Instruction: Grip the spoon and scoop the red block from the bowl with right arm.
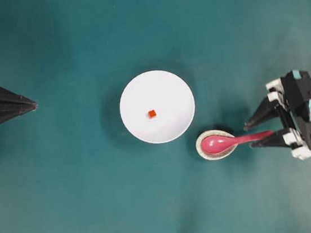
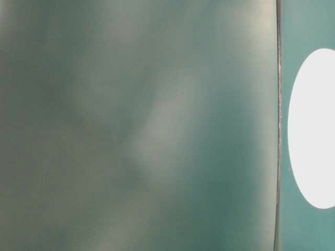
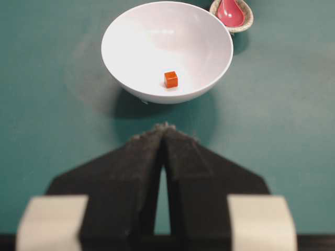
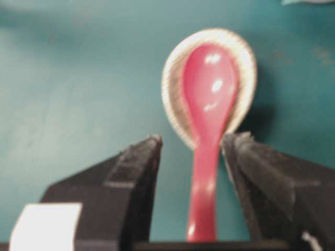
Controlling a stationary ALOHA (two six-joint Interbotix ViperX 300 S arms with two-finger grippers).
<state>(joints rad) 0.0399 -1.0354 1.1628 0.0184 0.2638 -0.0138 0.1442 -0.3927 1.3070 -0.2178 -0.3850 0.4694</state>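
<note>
Right gripper (image 1: 252, 133) at the bowl's (image 1: 157, 106) four o'clock, jaws spread wide astride the spoon (image 1: 232, 140) handle, not clamped

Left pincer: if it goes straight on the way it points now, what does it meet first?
Probably the bowl: the shut left pincer points straight at its near wall, with only bare mat between. Its height against the rim is unclear.

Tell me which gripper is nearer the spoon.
Right. The right gripper stands open with the spoon handle between its fingers; the left gripper sits shut beyond the bowl.
</note>
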